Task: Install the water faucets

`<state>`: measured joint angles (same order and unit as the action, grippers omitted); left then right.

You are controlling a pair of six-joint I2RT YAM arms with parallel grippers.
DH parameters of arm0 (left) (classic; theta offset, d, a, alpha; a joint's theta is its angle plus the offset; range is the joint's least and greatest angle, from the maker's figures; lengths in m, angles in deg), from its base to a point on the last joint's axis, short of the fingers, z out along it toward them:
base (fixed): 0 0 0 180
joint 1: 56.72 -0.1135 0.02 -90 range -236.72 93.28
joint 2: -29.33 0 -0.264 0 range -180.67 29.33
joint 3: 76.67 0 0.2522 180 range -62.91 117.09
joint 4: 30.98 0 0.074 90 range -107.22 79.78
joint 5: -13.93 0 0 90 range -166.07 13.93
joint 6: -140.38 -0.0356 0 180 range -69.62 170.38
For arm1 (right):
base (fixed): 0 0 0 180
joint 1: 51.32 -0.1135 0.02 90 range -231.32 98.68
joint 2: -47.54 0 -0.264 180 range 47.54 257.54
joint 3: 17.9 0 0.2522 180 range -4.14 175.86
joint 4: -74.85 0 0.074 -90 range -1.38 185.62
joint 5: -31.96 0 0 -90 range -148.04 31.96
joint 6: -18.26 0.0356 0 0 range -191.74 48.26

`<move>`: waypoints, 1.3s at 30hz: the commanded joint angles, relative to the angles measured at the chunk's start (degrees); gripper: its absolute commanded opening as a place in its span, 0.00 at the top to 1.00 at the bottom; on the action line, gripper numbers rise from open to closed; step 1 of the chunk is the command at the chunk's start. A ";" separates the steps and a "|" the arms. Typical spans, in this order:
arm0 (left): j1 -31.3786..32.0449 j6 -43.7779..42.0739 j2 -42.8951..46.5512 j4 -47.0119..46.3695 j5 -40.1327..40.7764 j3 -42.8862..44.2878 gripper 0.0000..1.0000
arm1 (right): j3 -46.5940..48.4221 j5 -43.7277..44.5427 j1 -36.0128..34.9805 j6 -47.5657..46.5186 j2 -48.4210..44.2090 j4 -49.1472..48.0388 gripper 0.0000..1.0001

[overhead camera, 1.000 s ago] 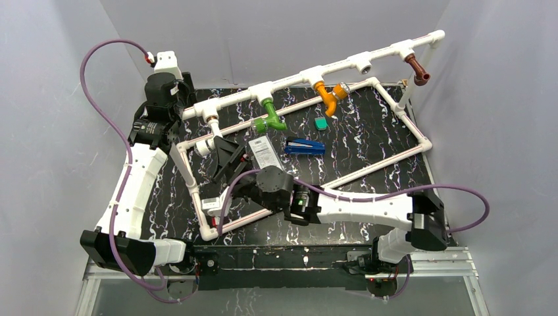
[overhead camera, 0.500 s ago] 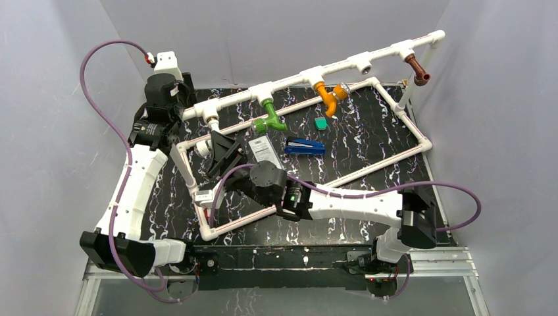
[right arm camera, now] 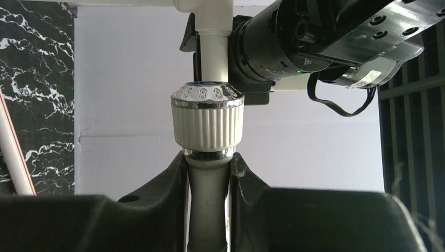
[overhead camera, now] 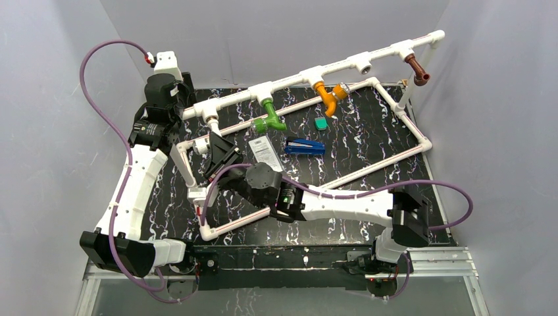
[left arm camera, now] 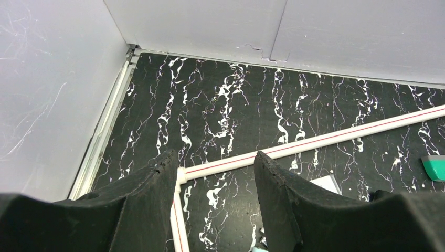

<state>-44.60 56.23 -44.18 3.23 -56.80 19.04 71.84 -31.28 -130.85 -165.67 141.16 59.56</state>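
Above the black marbled table (overhead camera: 368, 141), right gripper (right arm camera: 209, 176) clamps the white plastic ribbed-knob faucet (right arm camera: 207, 123); left gripper (left arm camera: 215, 173) stands half-open, empty

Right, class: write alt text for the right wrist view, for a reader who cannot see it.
Two black fingers of the right gripper pinch the white faucet by its stem, just under its ribbed round knob. Behind the knob a white pipe rises to a fitting, with a black arm motor and grey wall beyond.
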 commanded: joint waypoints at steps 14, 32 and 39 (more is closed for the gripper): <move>2.92 1.36 -2.07 12.82 -4.28 -4.88 0.46 | 6.09 7.42 0.34 27.42 6.64 -14.38 0.99; 2.94 1.53 -2.77 13.13 -4.41 -4.27 0.46 | 5.99 17.03 0.48 71.63 6.67 -21.61 0.99; 2.95 1.71 -3.52 13.65 -4.79 -3.55 0.47 | 3.71 23.60 0.65 84.88 7.26 -28.28 0.99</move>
<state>-44.67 55.95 -44.82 1.54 -54.42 19.04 75.58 -10.21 -132.44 -95.62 146.41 38.64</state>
